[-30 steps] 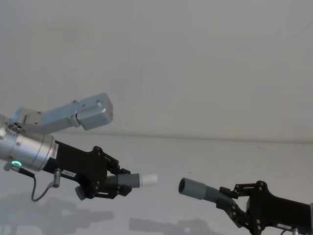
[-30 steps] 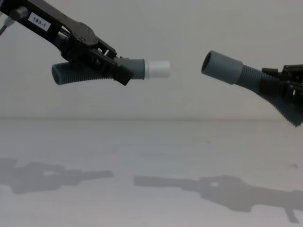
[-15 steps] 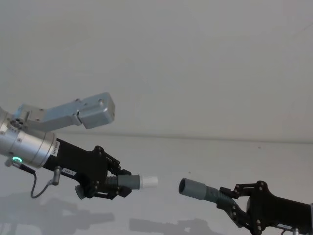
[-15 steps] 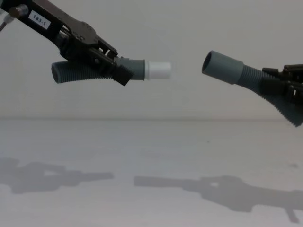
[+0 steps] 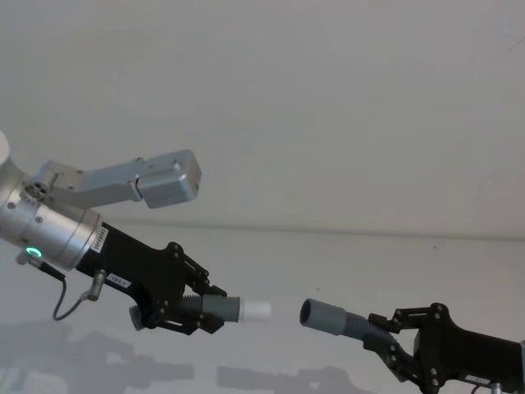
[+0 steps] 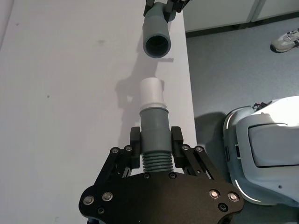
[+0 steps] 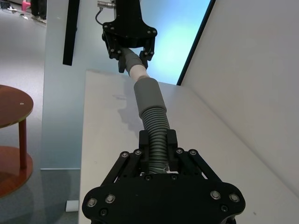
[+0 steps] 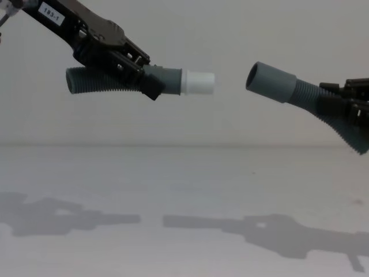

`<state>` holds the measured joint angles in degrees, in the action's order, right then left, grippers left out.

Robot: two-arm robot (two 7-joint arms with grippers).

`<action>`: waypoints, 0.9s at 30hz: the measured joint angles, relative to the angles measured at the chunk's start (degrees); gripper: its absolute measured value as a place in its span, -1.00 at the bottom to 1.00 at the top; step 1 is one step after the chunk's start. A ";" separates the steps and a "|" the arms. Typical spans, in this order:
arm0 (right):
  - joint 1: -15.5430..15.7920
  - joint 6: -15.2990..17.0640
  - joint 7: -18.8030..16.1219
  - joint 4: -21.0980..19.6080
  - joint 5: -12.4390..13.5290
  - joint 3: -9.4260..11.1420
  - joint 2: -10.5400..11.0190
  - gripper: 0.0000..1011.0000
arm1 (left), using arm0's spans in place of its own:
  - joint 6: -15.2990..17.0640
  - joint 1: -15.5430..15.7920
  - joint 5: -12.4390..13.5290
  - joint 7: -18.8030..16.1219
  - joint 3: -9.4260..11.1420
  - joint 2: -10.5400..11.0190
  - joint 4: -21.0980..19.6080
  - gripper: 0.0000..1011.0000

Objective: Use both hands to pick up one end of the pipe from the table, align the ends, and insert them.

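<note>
Both pipe pieces hang in the air above the table point(image 8: 184, 190). My left gripper point(image 8: 138, 78) is shut on a corrugated hose point(image 8: 98, 81) just behind its grey collar, and the white tube tip point(image 8: 199, 82) points right. My right gripper point(image 5: 394, 336) is shut on the other hose point(image 8: 331, 112). Its wide grey cuff point(image 8: 270, 82) faces the white tip across a short gap. In the left wrist view the tip point(image 6: 152, 92) sits just short of the open cuff point(image 6: 157, 39). In the right wrist view the cuff point(image 7: 147, 95) nearly meets the tip point(image 7: 138, 72).
The table's far edge point(image 5: 344, 234) meets a plain wall. Shadows of both arms lie on the table point(image 8: 75, 216). Beyond the table's side edge, the left wrist view shows grey floor and a white robot base point(image 6: 261, 149). A round red stool point(image 7: 14, 140) stands off the table.
My left gripper has moved right with its hose, bringing the white tip closer to the cuff. The right gripper and its hose have stayed still.
</note>
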<state>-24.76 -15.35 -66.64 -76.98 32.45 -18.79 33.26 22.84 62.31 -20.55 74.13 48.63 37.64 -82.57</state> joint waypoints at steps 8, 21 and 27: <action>0.00 -0.02 0.00 0.00 0.00 0.00 0.00 -0.61 | -0.40 1.08 0.08 0.52 0.73 -0.49 0.68 -0.30; -0.04 -0.02 0.00 -0.01 0.00 -0.07 0.03 -0.62 | -0.71 2.02 0.49 -0.39 1.59 -1.29 1.06 -0.30; -0.16 -0.02 0.00 -0.03 -0.07 -0.36 0.18 -0.62 | -1.16 2.49 0.42 -0.37 2.06 -1.74 1.63 -0.30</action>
<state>-24.92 -15.37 -66.64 -77.01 32.38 -19.15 33.45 21.67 64.80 -20.12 73.77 50.69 35.90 -80.93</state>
